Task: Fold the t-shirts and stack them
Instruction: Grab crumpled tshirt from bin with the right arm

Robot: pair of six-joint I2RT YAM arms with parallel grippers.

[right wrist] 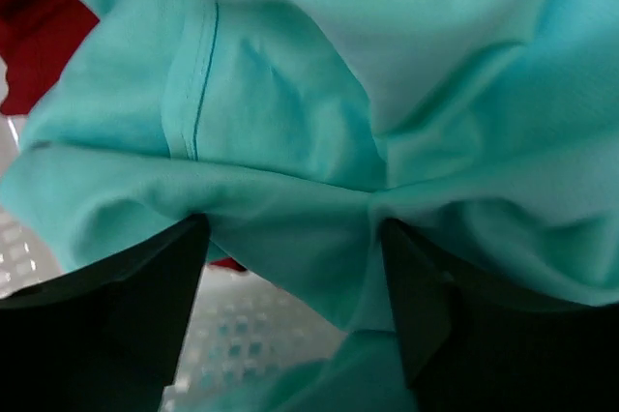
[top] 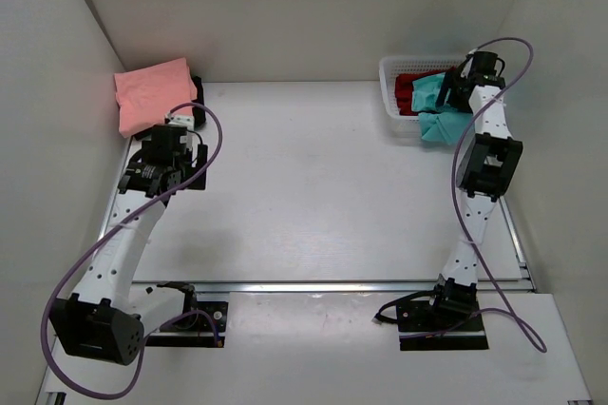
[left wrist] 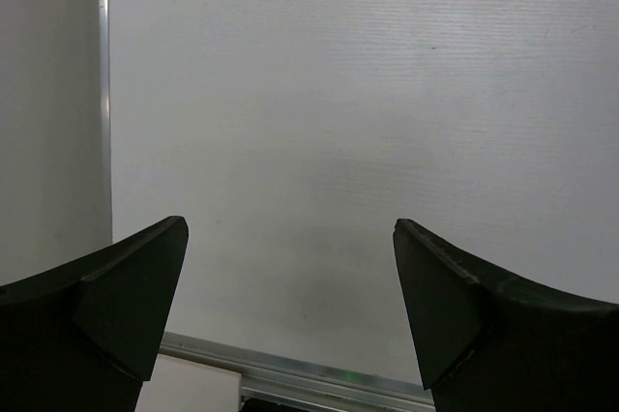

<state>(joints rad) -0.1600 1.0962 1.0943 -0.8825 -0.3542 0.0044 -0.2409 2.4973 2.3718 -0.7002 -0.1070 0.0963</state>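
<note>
A folded salmon pink t-shirt lies at the far left corner, with a dark cloth edge showing beneath it. My left gripper hovers just in front of it, open and empty over bare table. At the far right, a teal t-shirt spills over the white mesh basket, on top of a red t-shirt. My right gripper is down in the teal cloth. Its fingers stand wide apart with a fold of the shirt between them.
White walls close in the table on the left, back and right. An aluminium rail runs across the near side, in front of both arm bases. The basket side wall shows beside the teal cloth.
</note>
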